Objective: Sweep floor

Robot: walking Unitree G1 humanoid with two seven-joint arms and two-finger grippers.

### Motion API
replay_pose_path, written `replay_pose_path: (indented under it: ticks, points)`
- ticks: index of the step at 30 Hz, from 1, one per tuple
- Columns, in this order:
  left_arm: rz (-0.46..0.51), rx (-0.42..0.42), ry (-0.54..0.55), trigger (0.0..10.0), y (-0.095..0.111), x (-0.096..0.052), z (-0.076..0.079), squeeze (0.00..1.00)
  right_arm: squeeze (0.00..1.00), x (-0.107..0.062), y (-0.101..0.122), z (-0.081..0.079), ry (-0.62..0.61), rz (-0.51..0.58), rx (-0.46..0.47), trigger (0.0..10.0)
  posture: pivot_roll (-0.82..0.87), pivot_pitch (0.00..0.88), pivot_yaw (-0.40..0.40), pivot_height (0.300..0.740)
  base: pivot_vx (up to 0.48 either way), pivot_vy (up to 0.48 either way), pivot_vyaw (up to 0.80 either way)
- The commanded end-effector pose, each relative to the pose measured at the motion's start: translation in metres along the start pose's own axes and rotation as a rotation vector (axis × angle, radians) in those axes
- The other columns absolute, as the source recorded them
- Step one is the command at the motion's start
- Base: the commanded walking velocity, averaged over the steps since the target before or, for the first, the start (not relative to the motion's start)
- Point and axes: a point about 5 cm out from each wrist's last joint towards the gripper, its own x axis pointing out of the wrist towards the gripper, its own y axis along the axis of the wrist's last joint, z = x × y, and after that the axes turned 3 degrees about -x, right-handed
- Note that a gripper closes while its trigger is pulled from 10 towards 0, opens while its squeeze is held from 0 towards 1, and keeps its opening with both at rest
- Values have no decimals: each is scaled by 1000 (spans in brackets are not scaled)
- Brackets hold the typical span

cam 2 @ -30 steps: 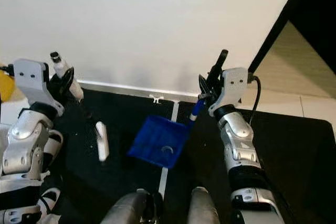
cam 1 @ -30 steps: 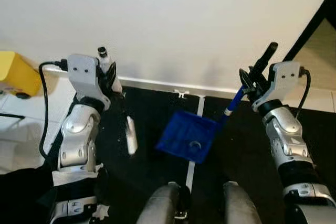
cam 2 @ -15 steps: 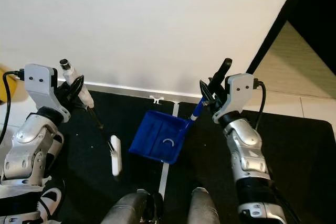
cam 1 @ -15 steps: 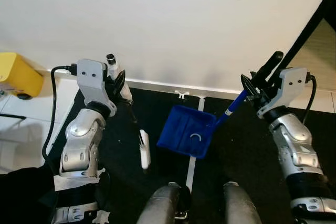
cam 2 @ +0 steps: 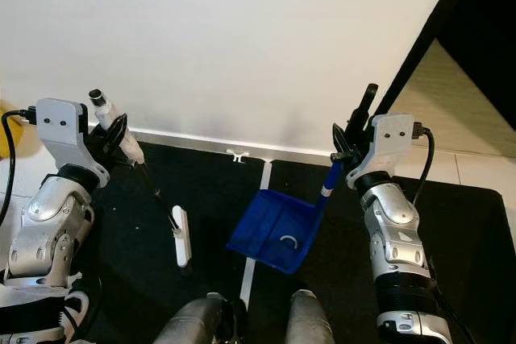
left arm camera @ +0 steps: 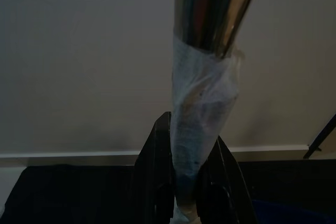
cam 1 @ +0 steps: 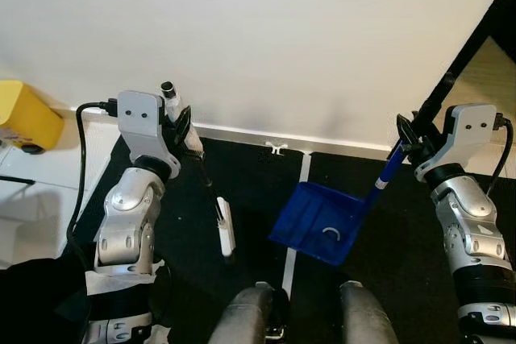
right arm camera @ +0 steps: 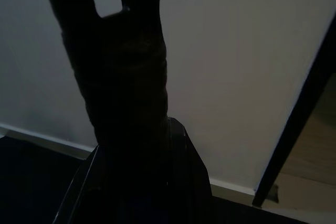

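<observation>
Left eye view: the broom (cam 1: 226, 230) is held by the left gripper (cam 1: 184, 128), closed on its wrapped handle; the white head rests on the black mat (cam 1: 250, 175), left of the blue dustpan (cam 1: 320, 222). The dustpan handle is clamped in the right gripper (cam 1: 409, 141).

Right eye view: a small pale curl (cam 2: 288, 239) is seen lying inside the dustpan, near its right side.

Left wrist view: the fingers (left arm camera: 157, 150) are seen pinching the handle; the metal tip (left arm camera: 216, 3) is resolved here, more clearly than in the head views.

Right wrist view: dark; grip detail cannot be told.

Judgement: the pan lip should be kept flat on the mat and the head drawn rightward in short strokes.
</observation>
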Motion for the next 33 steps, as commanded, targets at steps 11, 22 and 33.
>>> replay_pose_path:
  ticks: [11, 22, 33]
  points:
    - [3, 7, 39, 10000, -3, -2, -5, 0, 0, 1, -2, -1, -10, -2, 19, 10000, 22, 138, 81, 740, 394, 0, 0]
    - [6, 9, 38, 10000, -3, -2, -5, 0, 0, 2, -4, -3, -5, -11, 19, 10000, 25, 139, 81, 740, 445, 0, 0]
    - [7, 9, 34, 10000, -4, -2, -5, 0, 0, 2, -5, -2, -5, -18, 14, 10000, 24, 137, 81, 740, 446, 0, 0]
